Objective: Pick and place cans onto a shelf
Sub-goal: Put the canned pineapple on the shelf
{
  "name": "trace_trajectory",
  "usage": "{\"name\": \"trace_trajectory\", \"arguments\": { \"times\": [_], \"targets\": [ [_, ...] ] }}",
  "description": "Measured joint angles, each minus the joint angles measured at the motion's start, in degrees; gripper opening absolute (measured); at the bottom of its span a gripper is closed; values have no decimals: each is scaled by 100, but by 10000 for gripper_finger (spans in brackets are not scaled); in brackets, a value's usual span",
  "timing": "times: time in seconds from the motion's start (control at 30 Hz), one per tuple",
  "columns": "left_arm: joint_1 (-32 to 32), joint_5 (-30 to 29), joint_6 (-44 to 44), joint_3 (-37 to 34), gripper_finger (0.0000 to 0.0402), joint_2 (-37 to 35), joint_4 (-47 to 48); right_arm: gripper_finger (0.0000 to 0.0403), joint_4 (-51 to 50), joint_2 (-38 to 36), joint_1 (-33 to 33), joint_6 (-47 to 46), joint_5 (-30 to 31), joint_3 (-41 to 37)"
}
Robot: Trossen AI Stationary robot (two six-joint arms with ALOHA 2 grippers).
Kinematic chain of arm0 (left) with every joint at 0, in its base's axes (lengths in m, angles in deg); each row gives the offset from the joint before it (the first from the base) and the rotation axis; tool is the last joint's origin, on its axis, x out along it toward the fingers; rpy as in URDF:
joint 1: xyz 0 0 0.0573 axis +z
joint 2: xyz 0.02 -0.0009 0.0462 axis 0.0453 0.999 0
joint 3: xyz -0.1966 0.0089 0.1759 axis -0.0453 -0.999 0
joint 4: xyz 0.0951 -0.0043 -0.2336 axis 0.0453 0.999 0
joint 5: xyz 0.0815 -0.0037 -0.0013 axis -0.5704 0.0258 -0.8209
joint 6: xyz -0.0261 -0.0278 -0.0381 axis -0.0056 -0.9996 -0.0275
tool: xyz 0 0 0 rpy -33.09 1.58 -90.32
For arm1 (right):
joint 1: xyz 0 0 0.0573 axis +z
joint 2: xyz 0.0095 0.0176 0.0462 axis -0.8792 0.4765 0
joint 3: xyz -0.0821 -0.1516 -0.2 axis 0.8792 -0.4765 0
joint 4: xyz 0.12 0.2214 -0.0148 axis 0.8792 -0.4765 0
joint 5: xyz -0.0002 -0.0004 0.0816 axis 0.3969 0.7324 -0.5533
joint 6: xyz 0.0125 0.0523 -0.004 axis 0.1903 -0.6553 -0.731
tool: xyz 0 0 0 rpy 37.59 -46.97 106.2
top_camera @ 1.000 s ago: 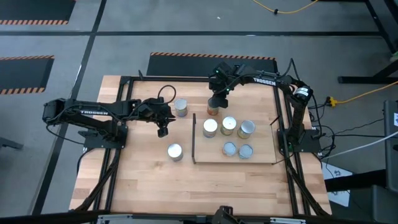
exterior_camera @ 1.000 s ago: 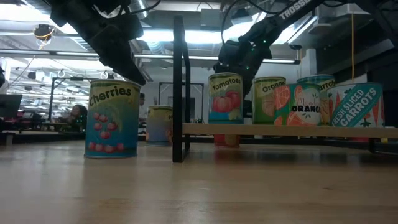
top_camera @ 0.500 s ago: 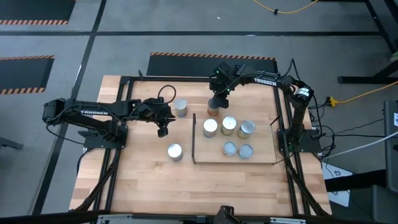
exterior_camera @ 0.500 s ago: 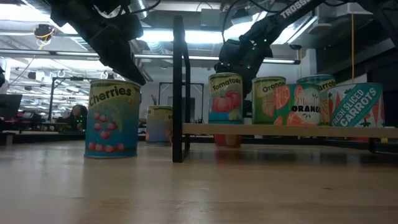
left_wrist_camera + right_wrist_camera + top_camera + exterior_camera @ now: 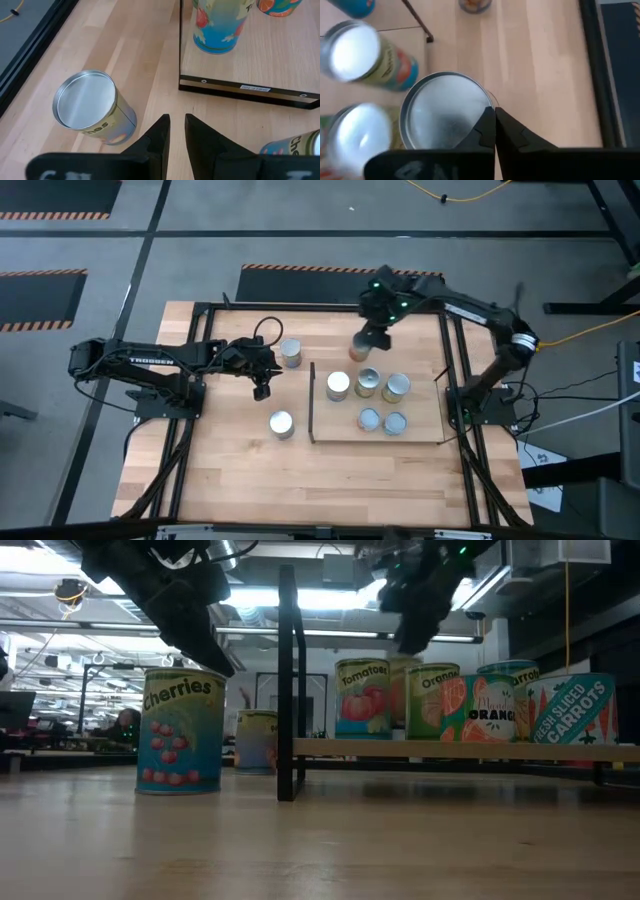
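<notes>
Both right fingers [image 5: 492,131] pinch can [image 5: 445,112] rim above shelf [image 5: 425,430]; left fingers [image 5: 176,135] narrowly parted, empty.

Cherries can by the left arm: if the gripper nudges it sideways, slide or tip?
The Cherries can stands upright on a flat base, taller than wide, so a low push probably slides it and a high one may tip it. Once tipped, its round side would likely roll on the smooth tabletop.
</notes>
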Motion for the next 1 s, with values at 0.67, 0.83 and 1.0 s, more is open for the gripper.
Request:
{"name": "trace_trajectory", "arguments": {
  "times": [0.67,0.83,1.0],
  "targets": [
    [0,-7,4,-2,53,0,-4,0,-1924,-2634,-612,-1066,750,-931],
    [2,-7,7,-2,53,0,-4,0,-1938,-3166,-614,-1174,755,-1546],
    [0,-7,8,-2,53,0,-4,0,-1999,-3572,-614,-1372,825,-1989]
  ]
}}
